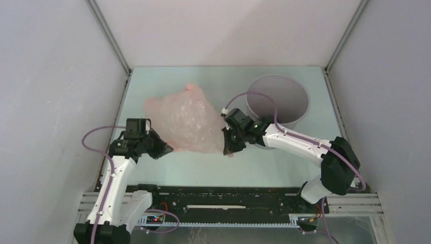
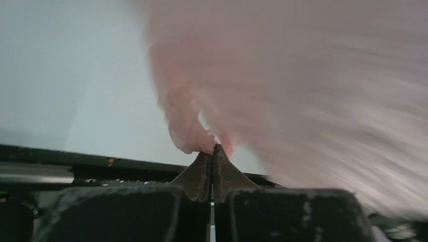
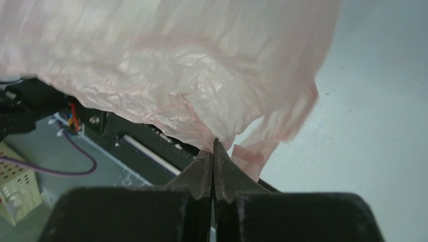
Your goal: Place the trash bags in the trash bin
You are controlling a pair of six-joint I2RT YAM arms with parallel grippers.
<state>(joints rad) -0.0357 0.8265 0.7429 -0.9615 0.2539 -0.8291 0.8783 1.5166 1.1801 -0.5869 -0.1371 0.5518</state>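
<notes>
Now the trash bag (image 1: 185,122) hangs stretched between two arms over the pale green tabletop (image 1: 203,170).

Nearest, a black rail (image 1: 218,206) runs along the tabletop's near edge. The left fingers (image 2: 199,174) are clenched on a bunched corner of the bag, and the right fingers (image 3: 202,174) are pressed tight on another wrinkled edge. The bag spreads between them, outside the grey trash bin (image 1: 304,114), which stands upright, mouth up, at the far right. Plain white walls (image 1: 51,101) enclose the space.

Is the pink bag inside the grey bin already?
No, the bag stretches between the left hand and right hand, outside the bin.
</notes>
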